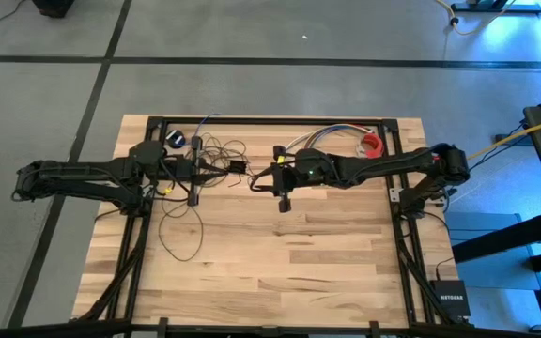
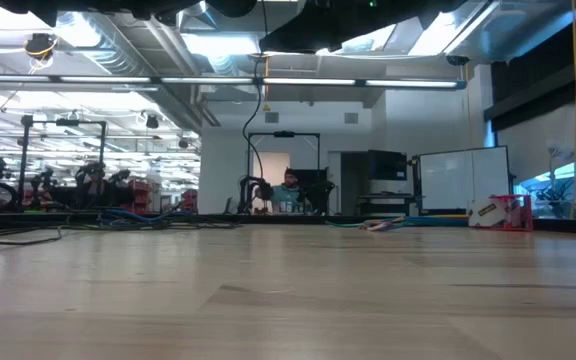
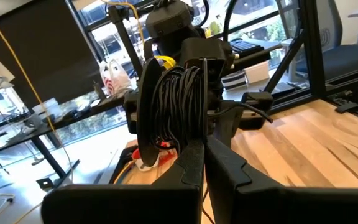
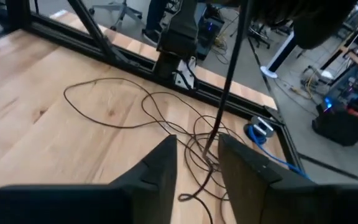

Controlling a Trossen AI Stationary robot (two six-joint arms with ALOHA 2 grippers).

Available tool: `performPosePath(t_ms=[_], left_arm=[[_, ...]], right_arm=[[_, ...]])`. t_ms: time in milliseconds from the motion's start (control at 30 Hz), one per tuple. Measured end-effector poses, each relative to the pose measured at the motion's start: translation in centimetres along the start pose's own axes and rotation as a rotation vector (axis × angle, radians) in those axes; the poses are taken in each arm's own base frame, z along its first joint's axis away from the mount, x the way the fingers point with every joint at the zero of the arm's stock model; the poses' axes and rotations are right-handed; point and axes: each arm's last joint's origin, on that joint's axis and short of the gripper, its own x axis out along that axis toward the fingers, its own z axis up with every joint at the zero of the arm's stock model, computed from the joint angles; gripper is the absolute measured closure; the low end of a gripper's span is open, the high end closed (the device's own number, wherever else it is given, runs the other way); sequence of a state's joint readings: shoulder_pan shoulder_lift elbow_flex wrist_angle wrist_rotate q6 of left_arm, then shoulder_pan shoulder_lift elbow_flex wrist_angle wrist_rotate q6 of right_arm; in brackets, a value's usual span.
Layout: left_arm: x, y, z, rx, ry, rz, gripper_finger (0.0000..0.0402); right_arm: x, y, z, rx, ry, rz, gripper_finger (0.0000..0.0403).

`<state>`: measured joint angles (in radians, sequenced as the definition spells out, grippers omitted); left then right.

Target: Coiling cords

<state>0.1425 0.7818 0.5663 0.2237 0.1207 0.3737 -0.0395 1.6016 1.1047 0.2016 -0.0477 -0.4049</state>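
Wooden table (image 1: 299,253); red roll, perhaps tape (image 1: 372,144), near multicoloured wires (image 1: 332,136).

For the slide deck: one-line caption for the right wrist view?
Right gripper, fingers apart, hangs over the looped dark cord on the wooden table.

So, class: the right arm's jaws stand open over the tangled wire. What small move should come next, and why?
Probably lower the right gripper a little and close on the cord: its jaws stand apart with strands between them, nothing gripped yet. The left gripper, shut, stays beside its wound coil.
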Motion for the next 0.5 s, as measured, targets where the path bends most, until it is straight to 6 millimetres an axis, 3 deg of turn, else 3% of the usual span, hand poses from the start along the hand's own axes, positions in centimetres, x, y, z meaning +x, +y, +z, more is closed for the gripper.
performPosePath(t_ms=[233, 400, 500], left_arm=[[0.0, -0.2, 0.1, -0.002, -0.025, -0.059, 0.0401], [0.0, -0.2, 0.1, -0.005, -0.039, -0.085, 0.0401], [0.0, -0.4, 0.3, -0.005, -0.057, -0.106, 0.0401]], right_arm=[[0.0, 0.0, 0.1, -0.103, -0.016, 0.010, 0.0391], [0.5, -0.4, -0.5, -0.104, -0.017, 0.010, 0.0379], [1.3, -0.6, -1.3, -0.119, -0.004, 0.008, 0.0395]])
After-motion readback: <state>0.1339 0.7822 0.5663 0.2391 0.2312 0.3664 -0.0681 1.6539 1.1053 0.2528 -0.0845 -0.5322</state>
